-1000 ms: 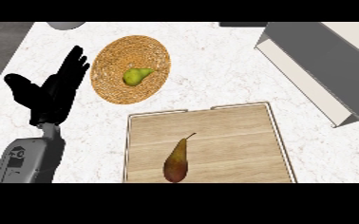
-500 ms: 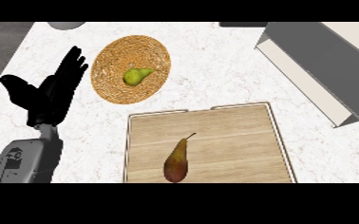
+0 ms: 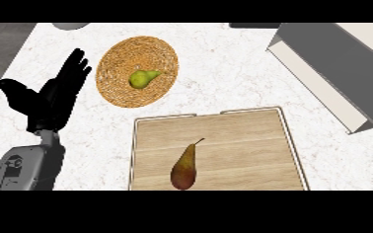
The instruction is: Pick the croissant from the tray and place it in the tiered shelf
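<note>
Wooden boards make up the tray (image 3: 241, 133), which sits on the white marbled counter (image 3: 226, 69) toward the lower middle of the head view, with a thin pale rim around it. On the tray lies a brown and reddish pear (image 3: 185, 167), its stem pointing up and to the right, its fat end near the tray's lower edge. No croissant shows on the tray; the pear is the only thing lying there.

Up and to the left of the tray, well apart from the pear, is a round woven mat (image 3: 120, 86) of straw colour. A smaller green pear (image 3: 141, 78) rests near its middle, narrow end pointing right.

At the upper right stands the grey tiered shelf (image 3: 328, 74), seen at a slant, its long pale edge running down toward the right side. It holds nothing that can be seen.

The left hand (image 3: 53, 98) shows at the left edge, black, on a grey forearm (image 3: 29, 165) coming in from the lower corner. Its fingers are straight and spread, pointing upward, the thumb out to the left; it holds nothing and is just beside the mat without touching it. The right hand does not show.
</note>
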### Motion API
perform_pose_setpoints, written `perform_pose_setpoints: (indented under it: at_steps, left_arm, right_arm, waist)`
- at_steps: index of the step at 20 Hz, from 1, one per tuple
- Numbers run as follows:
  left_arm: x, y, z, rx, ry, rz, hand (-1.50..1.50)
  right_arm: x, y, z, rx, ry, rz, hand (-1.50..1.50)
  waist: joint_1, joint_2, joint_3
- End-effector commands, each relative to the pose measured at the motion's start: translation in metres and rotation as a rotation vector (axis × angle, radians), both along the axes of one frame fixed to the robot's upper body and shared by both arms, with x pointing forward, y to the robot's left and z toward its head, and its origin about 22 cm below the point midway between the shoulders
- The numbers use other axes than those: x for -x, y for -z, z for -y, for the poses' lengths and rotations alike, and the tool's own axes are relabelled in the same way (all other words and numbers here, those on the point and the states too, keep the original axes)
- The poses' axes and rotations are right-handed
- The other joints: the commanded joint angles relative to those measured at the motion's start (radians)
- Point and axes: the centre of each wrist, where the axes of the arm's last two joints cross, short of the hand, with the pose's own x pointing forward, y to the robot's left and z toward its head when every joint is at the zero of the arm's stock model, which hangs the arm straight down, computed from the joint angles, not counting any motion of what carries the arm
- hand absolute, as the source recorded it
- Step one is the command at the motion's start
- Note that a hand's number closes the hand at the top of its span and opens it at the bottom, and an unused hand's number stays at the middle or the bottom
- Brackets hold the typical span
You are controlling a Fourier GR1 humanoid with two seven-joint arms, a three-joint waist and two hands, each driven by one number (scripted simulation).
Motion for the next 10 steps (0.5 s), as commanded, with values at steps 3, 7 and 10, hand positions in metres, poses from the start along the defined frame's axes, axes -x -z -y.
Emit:
perform_pose_setpoints:
  at_steps: [3, 7, 10]
  left_arm:
    - [-0.015, -0.020, 0.007, -0.008, -0.009, 0.001, 0.00]
    - [-0.015, 0.001, -0.007, -0.025, -0.008, 0.015, 0.00]
    - [0.000, 0.005, -0.012, -0.008, -0.010, -0.004, 0.00]
  right_arm:
    - [-0.013, 0.004, 0.020, -0.020, 0.014, 0.159, -1.50]
    - [-0.010, -0.012, 0.042, -0.080, 0.025, 0.219, -1.50]
    - [0.001, -0.048, 0.053, -0.079, -0.017, 0.160, -1.50]
  waist:
    - [0.001, 0.001, 0.001]
    - [-0.001, 0.003, 0.000]
    - [-0.005, -0.002, -0.001]
